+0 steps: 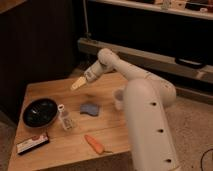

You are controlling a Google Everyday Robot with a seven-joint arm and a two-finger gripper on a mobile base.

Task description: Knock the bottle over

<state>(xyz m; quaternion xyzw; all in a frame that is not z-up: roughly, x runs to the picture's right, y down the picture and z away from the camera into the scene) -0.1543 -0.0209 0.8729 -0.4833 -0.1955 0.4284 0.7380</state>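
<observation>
The bottle (65,118) is small, clear plastic with a white cap and a pale label. It stands upright on the wooden table (55,150), left of centre, just right of the black bowl. My gripper (77,84) hangs over the far part of the table, up and to the right of the bottle, well apart from it. The white arm (145,110) reaches in from the right and hides part of the table's right side.
A black bowl (39,112) sits at the left. A blue sponge (90,109) lies right of the bottle. A translucent whitish cup (119,98) stands by the arm. A carrot (94,144) lies near the front edge. A flat red-and-black packet (33,143) lies front left.
</observation>
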